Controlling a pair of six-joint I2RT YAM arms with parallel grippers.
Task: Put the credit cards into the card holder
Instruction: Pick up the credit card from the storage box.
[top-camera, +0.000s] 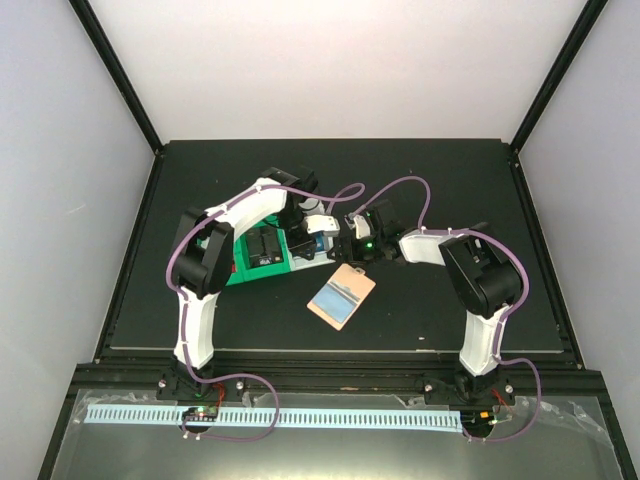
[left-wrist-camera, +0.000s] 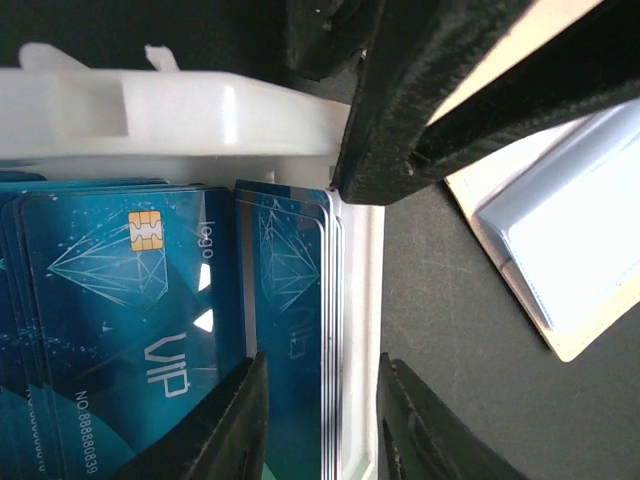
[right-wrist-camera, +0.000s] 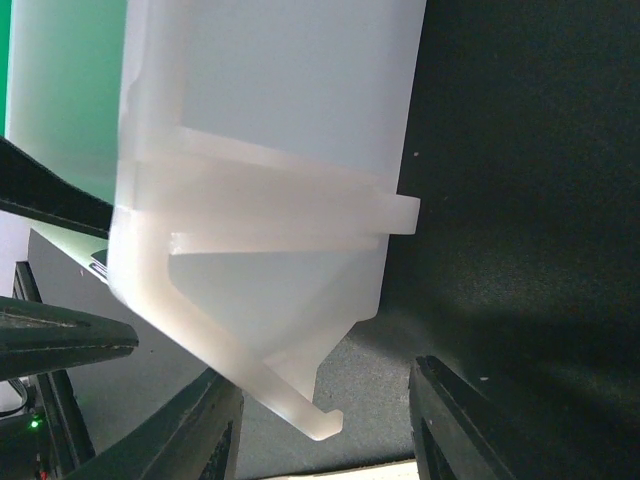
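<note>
Several blue credit cards (left-wrist-camera: 120, 300) lie stacked in a white bin (left-wrist-camera: 200, 115). A few more cards (left-wrist-camera: 295, 300) stand on edge against its right wall. My left gripper (left-wrist-camera: 322, 430) is open and straddles these upright cards and the bin wall. From above it (top-camera: 318, 232) hangs over the white bin (top-camera: 303, 262). The tan card holder (top-camera: 340, 296) lies open on the mat in front of the bin, and also shows in the left wrist view (left-wrist-camera: 560, 250). My right gripper (right-wrist-camera: 325, 430) is open and empty beside the bin's outer corner (right-wrist-camera: 270, 150). From above it (top-camera: 358, 242) is just right of the bin.
A green bin (top-camera: 262, 250) stands against the left side of the white bin. The black mat (top-camera: 440, 300) ends at a raised frame near the arm bases. White walls enclose the back and sides. The two grippers are close together.
</note>
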